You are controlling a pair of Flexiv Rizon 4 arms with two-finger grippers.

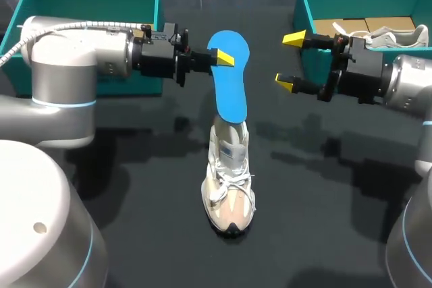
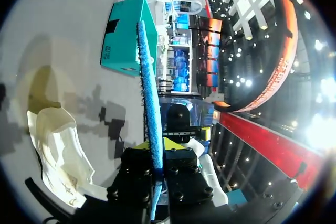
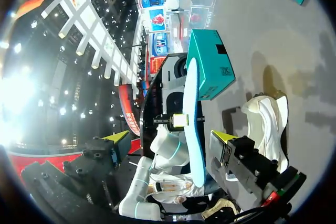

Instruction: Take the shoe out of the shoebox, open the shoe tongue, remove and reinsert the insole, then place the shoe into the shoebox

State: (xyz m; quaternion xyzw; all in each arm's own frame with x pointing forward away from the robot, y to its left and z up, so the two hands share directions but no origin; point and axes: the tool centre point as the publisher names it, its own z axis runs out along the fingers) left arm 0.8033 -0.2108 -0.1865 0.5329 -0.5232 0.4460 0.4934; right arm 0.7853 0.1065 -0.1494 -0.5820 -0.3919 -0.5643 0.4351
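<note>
Left claw (image 1: pixel 223 57) comes in from 9 o'clock and is closed tight on the upper half of a blue oval foam insole (image 1: pixel 229 92). From overhead only one yellow tip shows, the left claw's other finger being hidden behind the foam. Its wrist camera sees the insole (image 2: pixel 149 103) edge-on, pinched between both fingers. The insole's long axis runs 12 to 6 o'clock. Its lower end is in plain sight above the heel of a white and beige lace-up sneaker (image 1: pixel 229 190), not inserted. The sneaker lies in the middle of the dark tabletop (image 1: pixel 148 234), toe to 6 o'clock, heel to 12. At 3 o'clock of the insole the right claw (image 1: pixel 290 62) stands wide open and holds nothing. At 1 o'clock an open teal shoebox (image 1: pixel 307 5) is cut off by the edge, with a second white sneaker (image 1: pixel 398 35) inside.
</note>
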